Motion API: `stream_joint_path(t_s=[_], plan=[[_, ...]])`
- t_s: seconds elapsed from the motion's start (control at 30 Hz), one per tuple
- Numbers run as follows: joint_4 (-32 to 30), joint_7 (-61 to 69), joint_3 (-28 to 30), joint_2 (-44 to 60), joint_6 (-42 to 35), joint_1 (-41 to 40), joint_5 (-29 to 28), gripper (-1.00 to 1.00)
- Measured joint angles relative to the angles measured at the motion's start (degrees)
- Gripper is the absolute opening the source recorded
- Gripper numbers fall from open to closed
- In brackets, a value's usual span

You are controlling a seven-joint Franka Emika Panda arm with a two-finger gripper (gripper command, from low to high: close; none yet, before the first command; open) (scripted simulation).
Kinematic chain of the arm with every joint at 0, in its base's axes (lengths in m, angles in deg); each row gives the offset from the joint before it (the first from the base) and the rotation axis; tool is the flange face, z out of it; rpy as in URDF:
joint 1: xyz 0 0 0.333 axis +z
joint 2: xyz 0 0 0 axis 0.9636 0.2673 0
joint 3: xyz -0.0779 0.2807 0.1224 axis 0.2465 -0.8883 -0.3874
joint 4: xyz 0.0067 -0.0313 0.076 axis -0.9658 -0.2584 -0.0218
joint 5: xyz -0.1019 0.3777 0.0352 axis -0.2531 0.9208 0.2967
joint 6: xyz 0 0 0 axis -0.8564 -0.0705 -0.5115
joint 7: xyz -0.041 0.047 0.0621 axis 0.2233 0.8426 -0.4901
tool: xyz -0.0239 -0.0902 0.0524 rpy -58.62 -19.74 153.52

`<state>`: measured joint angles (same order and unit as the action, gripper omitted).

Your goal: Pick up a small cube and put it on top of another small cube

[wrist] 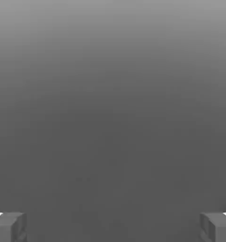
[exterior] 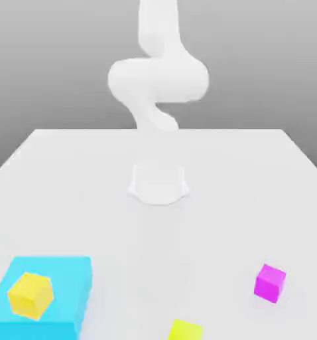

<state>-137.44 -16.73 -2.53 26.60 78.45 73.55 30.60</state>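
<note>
While the gripper [wrist: 113, 227] stands wide open with nothing between its grey fingers [wrist: 8, 226], the lime cube [exterior: 184, 330] sits small and plain at the table's near edge, cut off by the frame. Well apart, toward the exterior view's left, the golden cube [exterior: 30, 295] rests on a flat cyan block [exterior: 68, 275]. A magenta cube [exterior: 270, 283] lies on the right. Between them the white table [exterior: 88, 192] is bare up to the arm [exterior: 158, 83] at its middle.
</note>
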Motion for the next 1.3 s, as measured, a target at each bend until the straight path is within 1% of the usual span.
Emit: stream_joint_path(t_s=[0.47,0.73,0.93,1.07,1.1,1.3], plan=[[-0.7,-13.3,-5.5,29.4,9.3,-3.7,-4.2,0.0],[-1.1,-20.4,-6.0,46.0,14.5,-3.2,-6.0,0.0],[-1.4,-24.1,-6.0,58.2,18.6,-2.2,-5.1,0.0],[-0.1,-25.5,-4.6,66.5,24.3,-0.9,-6.1,0.0],[0.3,-25.8,-4.1,68.5,25.8,-0.6,-6.5,-1.0],[0.5,-26.0,-3.9,69.5,26.7,-0.4,-6.7,-1.0]])
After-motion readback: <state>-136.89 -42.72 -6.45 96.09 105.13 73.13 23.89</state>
